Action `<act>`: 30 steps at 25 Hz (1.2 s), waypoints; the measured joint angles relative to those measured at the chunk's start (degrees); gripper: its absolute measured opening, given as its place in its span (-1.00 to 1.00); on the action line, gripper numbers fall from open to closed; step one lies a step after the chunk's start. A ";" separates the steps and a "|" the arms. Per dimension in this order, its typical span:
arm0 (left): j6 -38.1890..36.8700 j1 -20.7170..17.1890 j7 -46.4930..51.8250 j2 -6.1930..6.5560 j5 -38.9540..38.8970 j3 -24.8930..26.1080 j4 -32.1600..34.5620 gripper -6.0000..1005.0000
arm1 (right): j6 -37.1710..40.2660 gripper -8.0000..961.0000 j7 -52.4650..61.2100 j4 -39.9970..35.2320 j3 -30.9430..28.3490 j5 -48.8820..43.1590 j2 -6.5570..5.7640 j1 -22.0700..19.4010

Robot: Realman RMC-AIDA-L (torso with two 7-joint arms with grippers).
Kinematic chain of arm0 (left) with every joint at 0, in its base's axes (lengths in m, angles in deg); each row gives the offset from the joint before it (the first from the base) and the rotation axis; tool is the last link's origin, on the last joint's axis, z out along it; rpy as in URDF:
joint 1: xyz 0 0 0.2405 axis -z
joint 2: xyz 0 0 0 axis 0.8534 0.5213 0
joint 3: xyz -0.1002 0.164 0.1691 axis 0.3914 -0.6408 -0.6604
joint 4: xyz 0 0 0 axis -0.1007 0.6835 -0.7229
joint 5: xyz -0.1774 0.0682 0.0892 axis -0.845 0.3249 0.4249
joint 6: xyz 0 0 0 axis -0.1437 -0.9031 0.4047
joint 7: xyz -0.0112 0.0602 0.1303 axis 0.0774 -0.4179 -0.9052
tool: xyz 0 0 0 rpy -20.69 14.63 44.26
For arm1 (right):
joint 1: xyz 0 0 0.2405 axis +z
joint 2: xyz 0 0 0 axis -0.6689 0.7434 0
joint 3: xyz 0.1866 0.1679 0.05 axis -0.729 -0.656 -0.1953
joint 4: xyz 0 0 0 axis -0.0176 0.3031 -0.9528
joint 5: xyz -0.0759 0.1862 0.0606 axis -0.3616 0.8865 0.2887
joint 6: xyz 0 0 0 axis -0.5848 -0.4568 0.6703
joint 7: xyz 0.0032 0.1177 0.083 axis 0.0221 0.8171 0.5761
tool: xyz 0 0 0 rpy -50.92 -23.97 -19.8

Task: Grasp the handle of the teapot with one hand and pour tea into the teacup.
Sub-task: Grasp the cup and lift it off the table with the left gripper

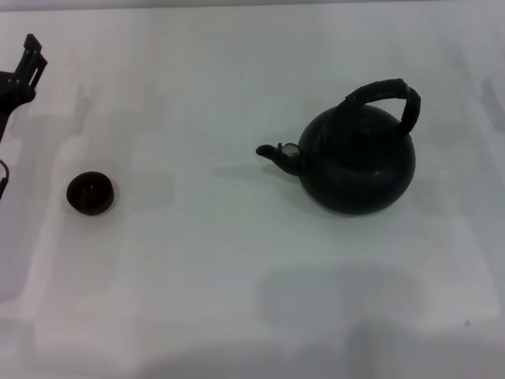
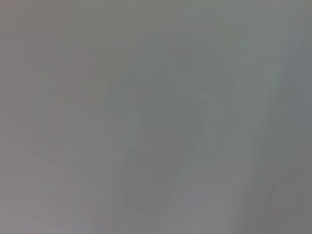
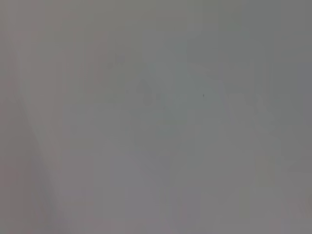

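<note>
The black round teapot (image 1: 359,162) stands on the white table at the right of the head view, its spout (image 1: 272,153) pointing left. Its ribbed hoop handle (image 1: 390,99) arches over the top, leaning toward the right. The small dark teacup (image 1: 89,193) sits upright at the left, well apart from the teapot. My left gripper (image 1: 30,57) is at the far left edge, behind the teacup and away from both things. The right gripper is out of view. Both wrist views show only blank grey surface.
The white table (image 1: 237,276) stretches between the teacup and the teapot and toward the front edge. A thin cable of the left arm shows at the left edge beside the teacup.
</note>
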 joint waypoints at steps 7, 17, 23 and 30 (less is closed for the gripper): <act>5.71 -4.15 -0.08 -0.05 6.60 -0.03 1.03 0.63 | -0.11 0.67 0.00 -0.44 0.00 0.00 0.00 0.19; 12.72 -13.68 -0.09 -0.34 13.52 -0.22 1.55 0.63 | -0.57 0.67 0.00 -2.51 -3.10 0.18 -0.16 0.54; 11.90 -15.06 -0.09 -0.27 20.46 -0.29 2.34 0.63 | -2.97 0.67 0.00 -3.53 -3.25 0.11 -0.12 1.42; 11.20 -15.01 -0.09 -0.18 24.79 -0.30 3.39 0.63 | -3.19 0.67 0.00 -3.57 -3.21 -0.07 -0.08 2.06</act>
